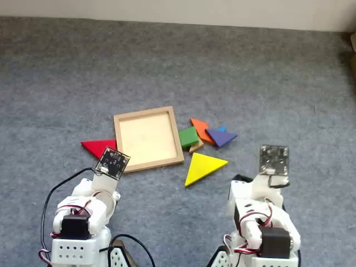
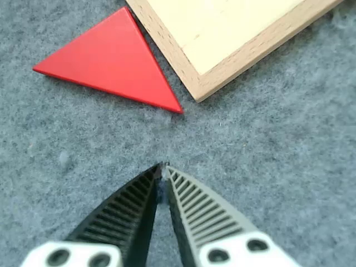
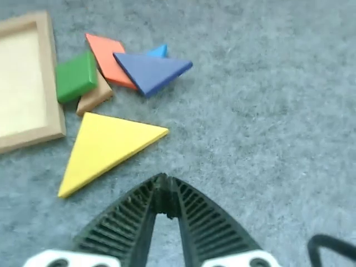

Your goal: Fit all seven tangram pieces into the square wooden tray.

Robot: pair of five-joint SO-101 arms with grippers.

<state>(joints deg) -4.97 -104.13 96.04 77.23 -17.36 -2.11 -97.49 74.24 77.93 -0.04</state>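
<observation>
Seven pieces lie loose on grey carpet [image 1: 178, 61]. Just ahead of your closed, empty left gripper [image 2: 162, 167] is the red triangle [image 2: 111, 61], beside the wooden tray [image 2: 250, 54] corner. Ahead of your closed right gripper [image 3: 162, 181] lies the yellow triangle [image 3: 103, 144]. Beyond it the green square [image 3: 75, 75], orange piece [image 3: 108, 55] and dark blue triangle [image 3: 147, 69] overlap, half hiding the brown piece [image 3: 94, 95] and light blue piece [image 3: 159, 52].

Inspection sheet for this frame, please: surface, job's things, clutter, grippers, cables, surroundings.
Surface: grey carpet.
Job's things: square wooden tray empty; red triangle on its left-arm side; green square, orange piece, tan piece, dark blue triangle and light blue piece clustered on the other side, yellow triangle nearer the arms.
Clutter: nothing seen.
Grippers: left gripper and right gripper both shut, empty, over bare carpet.
Cables: black cable looping beside the left arm's base.
Surroundings: pale wall beyond the carpet.
</observation>
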